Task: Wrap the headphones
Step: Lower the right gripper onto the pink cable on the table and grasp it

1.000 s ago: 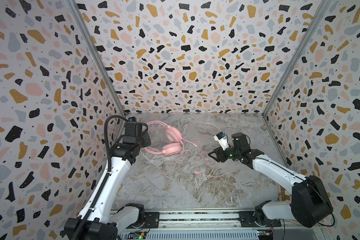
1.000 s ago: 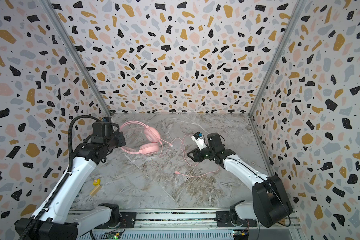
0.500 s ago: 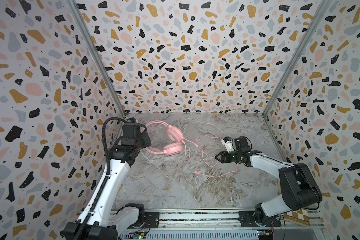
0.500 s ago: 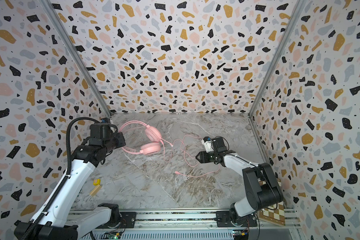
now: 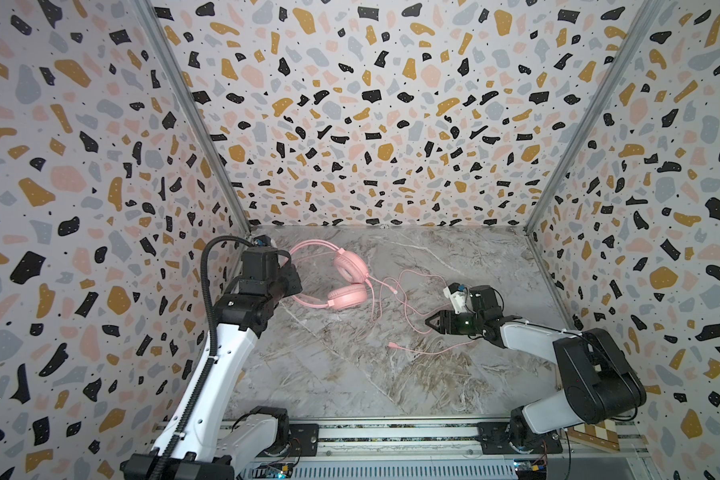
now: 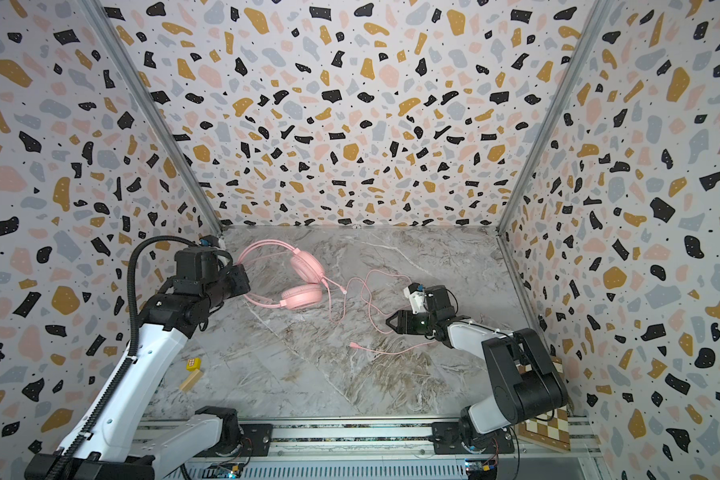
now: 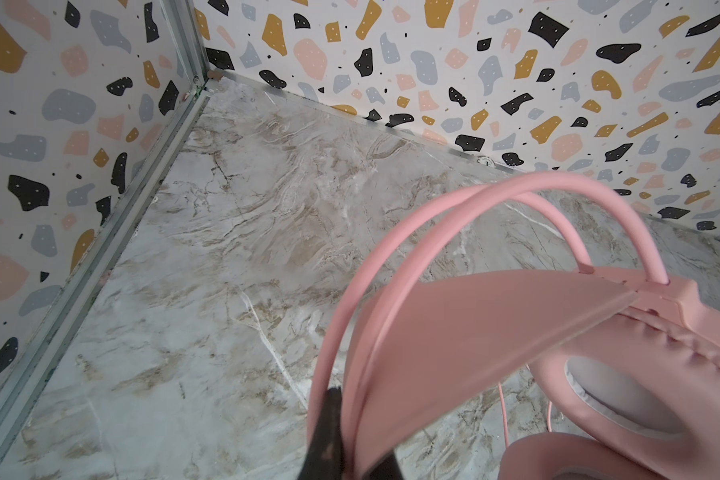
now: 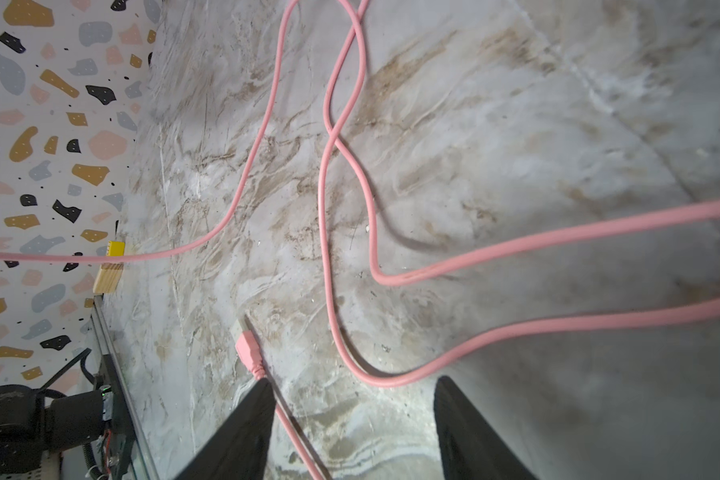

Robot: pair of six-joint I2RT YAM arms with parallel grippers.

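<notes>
Left gripper (image 7: 346, 415) is clamped on the headband (image 7: 412, 232) of the headphones (image 5: 346, 297), while the right gripper (image 8: 355, 382) is held parted just over the loose cable (image 8: 516, 245) by the plug (image 8: 248, 353).

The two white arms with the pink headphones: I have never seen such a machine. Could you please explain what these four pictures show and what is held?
These are two robot arms mounted on a rail at the near edge of the table. Each ends in a two-fingered pincer. Two pictures come from a camera pair high above, looking down. The other two come from small cameras on the wrists. On the marble table are pink headphones, their loose cable with its plug, and a small yellow block beside a wooden one. The left pincer is shut on the headphones' headband. The right pincer is open, holding nothing, low over the cable.
</notes>
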